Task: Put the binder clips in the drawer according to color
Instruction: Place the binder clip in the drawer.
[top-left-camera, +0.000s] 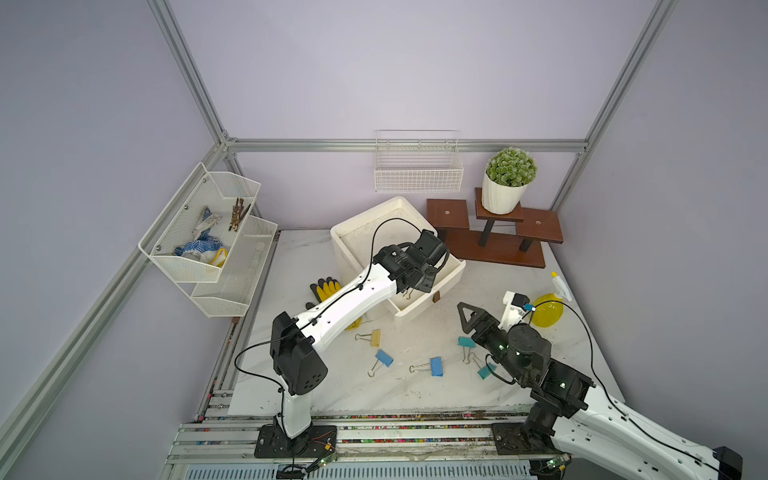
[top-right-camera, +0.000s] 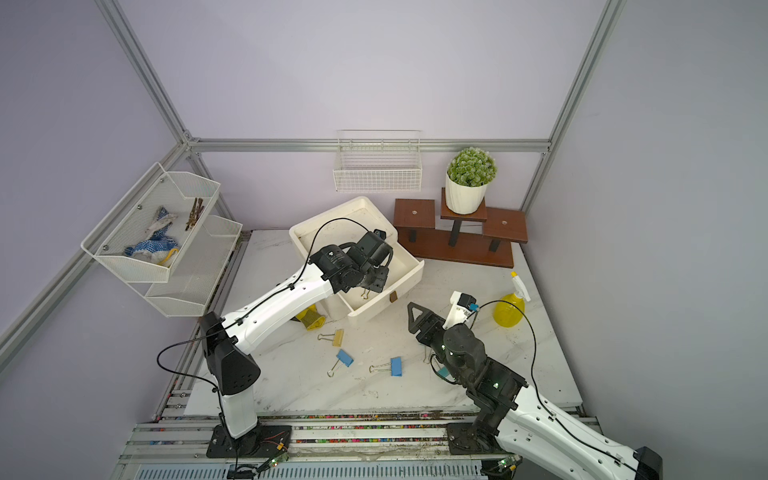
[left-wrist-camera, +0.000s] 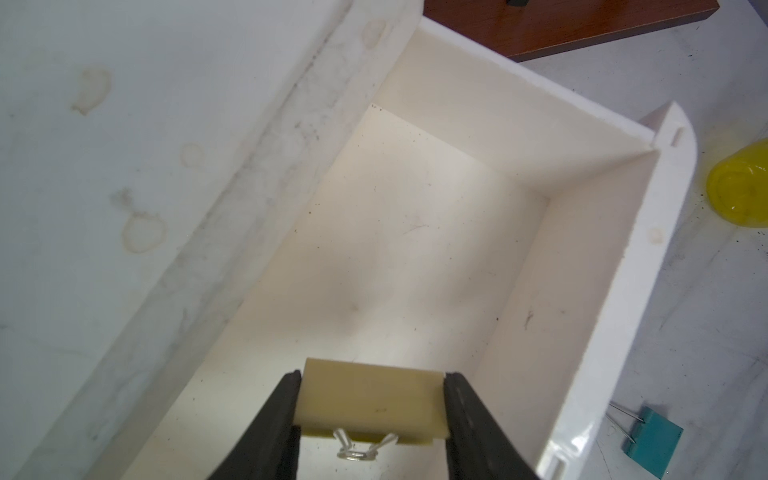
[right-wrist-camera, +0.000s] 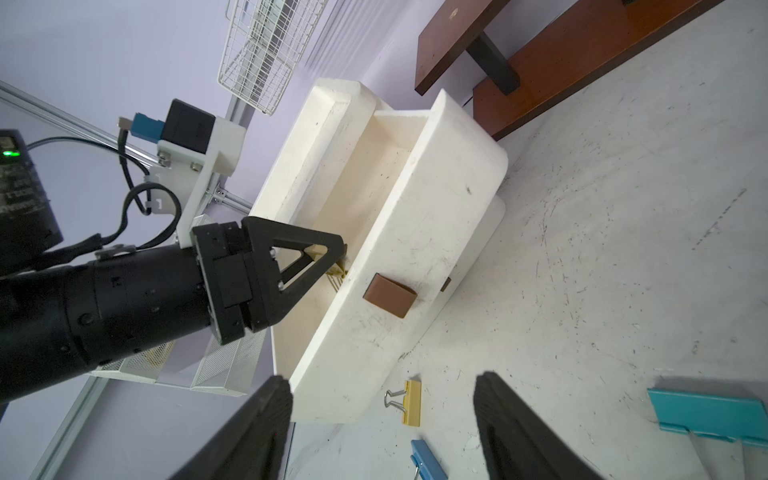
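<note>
The white drawer (top-left-camera: 432, 300) chest stands mid-table with its top drawer (left-wrist-camera: 582, 291) pulled out. My left gripper (left-wrist-camera: 372, 409) hangs over the open drawer, shut on a pale yellow binder clip (left-wrist-camera: 370, 399). The clip's wire handles (top-left-camera: 407, 296) dangle below it. On the table in front lie a yellow clip (top-left-camera: 375, 337), two blue clips (top-left-camera: 384, 357) (top-left-camera: 436, 366) and two teal clips (top-left-camera: 466, 342) (top-left-camera: 486, 371). My right gripper (right-wrist-camera: 382, 415) hovers open and empty above the teal clips, facing the drawer front and its brown tab (right-wrist-camera: 389, 295).
A yellow spray bottle (top-left-camera: 548, 309) stands right of the drawer chest. A brown wooden stand (top-left-camera: 494, 245) with a potted plant (top-left-camera: 509, 178) fills the back right. Yellow-black gloves (top-left-camera: 326, 289) lie left of the chest. White wire baskets (top-left-camera: 208, 232) (top-left-camera: 417, 170) hang on the walls.
</note>
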